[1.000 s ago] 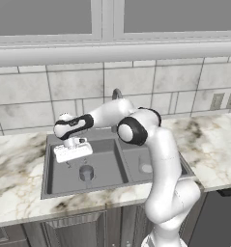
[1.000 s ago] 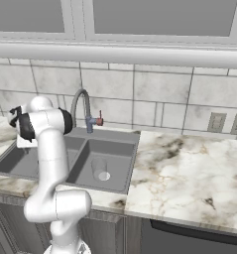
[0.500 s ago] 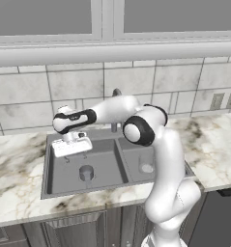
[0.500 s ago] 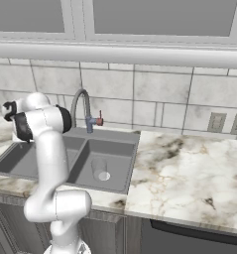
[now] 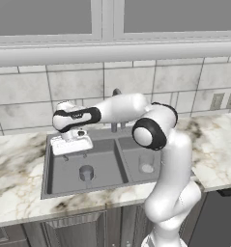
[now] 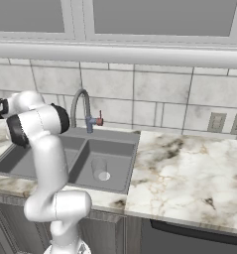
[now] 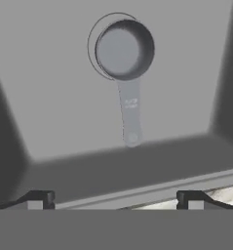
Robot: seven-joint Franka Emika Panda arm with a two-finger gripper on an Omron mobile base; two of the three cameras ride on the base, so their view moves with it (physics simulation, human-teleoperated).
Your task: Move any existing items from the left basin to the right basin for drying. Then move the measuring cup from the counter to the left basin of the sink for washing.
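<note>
The transfers are not yet complete. The clear glass [image 6: 99, 169] stands upright in the narrower right basin [image 6: 115, 151], near its drain, and the measuring cup [image 5: 86, 173] sits on the floor of the wider left basin [image 5: 105, 166] with its handle lying flat. In the hand view the cup [image 7: 124, 49] rests over the drain ring, untouched.

Your gripper [image 5: 74, 151] hangs above the far-left part of the left basin, well above the cup — jaws spread wide, nothing between them. The fingertips [image 7: 40, 198] stand far apart at the bottom of the hand view with the sink's wall and rim and the counter edge beyond.

The step in hand, as I judge it, is the approach to the measuring cup. What remains asks that you descend to the measuring cup without brushing the tap [image 6: 79, 106] or the basin wall; a grasp of the cup is still needed.

Against the earlier pictures: the forearm has swung left and risen slightly, carrying the hand further toward the left rim. The cup and the glass have not shifted, and the jaws have stayed wide.
</note>
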